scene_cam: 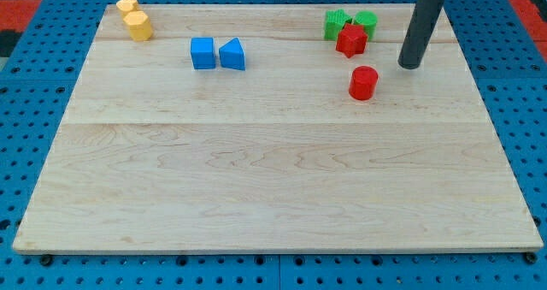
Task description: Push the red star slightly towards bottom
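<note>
The red star (351, 40) lies near the view's top right, touching two green blocks behind it: a green star (336, 22) and a green cylinder-like block (367, 20). A red cylinder (363, 83) stands below the star, apart from it. My tip (410, 65) rests on the board to the right of the red star and up-right of the red cylinder, touching neither.
A blue cube (202, 53) and a blue triangular block (232, 55) sit side by side at top centre-left. Two yellow blocks (134, 19) lie at the top left corner. The wooden board (273, 196) ends in edges on all sides over a blue pegboard.
</note>
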Robot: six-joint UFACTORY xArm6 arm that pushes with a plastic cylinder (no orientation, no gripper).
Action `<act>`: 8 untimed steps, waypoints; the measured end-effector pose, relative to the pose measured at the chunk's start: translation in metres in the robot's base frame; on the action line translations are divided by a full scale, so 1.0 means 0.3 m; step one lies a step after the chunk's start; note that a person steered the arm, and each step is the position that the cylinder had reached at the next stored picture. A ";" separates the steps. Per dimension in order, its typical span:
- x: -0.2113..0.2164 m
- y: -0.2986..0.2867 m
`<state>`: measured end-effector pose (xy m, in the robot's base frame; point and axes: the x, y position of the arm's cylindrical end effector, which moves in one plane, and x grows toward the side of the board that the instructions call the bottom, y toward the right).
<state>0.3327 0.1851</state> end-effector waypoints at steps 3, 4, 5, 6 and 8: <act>-0.093 -0.367; -0.162 -0.381; -0.244 -0.368; -0.261 -0.336; -0.182 -0.281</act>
<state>0.2781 0.1008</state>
